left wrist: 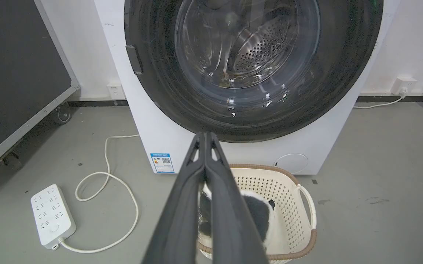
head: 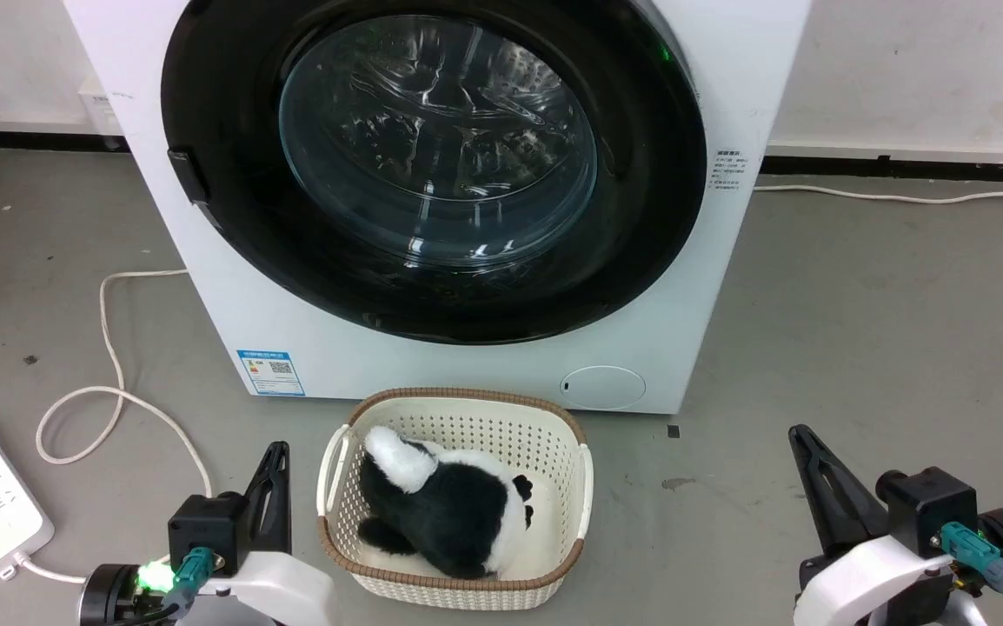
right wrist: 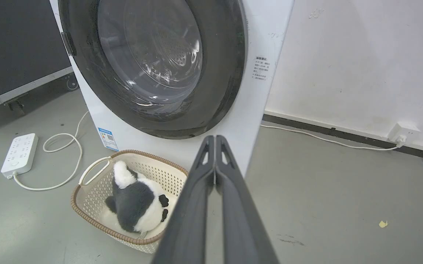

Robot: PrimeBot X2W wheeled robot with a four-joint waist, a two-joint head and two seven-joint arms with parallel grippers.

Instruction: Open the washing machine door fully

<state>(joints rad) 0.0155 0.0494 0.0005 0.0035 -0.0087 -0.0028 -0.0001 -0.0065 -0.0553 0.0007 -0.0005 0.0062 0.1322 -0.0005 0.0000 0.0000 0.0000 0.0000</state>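
the washing machine door (head: 432, 174) is shut, seated flush on the front of the washing machine (head: 484, 374), straight ahead of you and above both arms. the task is not yet begun. the left gripper (head: 278, 452) rests low, just left of the basket, fingers pressed together and holding nothing. the right gripper (head: 801, 439) rests low on the right, well apart from the machine, fingers likewise closed and empty. the only purchase seen on the door is a small dark tab (head: 189, 178) on its left edge; judged to be the handle, with the hinge probably on the opposite side. you would do well to send the left gripper, part its fingers before arrival, hook behind the tab, and pull along an arc rather than straight out, since the glossy rim offers little grip. mind the swing path: a cream basket (head: 458, 396) stands on the floor just in front of the machine, beneath the door's lower rim. it holds one black and white plush toy (head: 441, 509) lying across the bottom; nothing else is seen in it.
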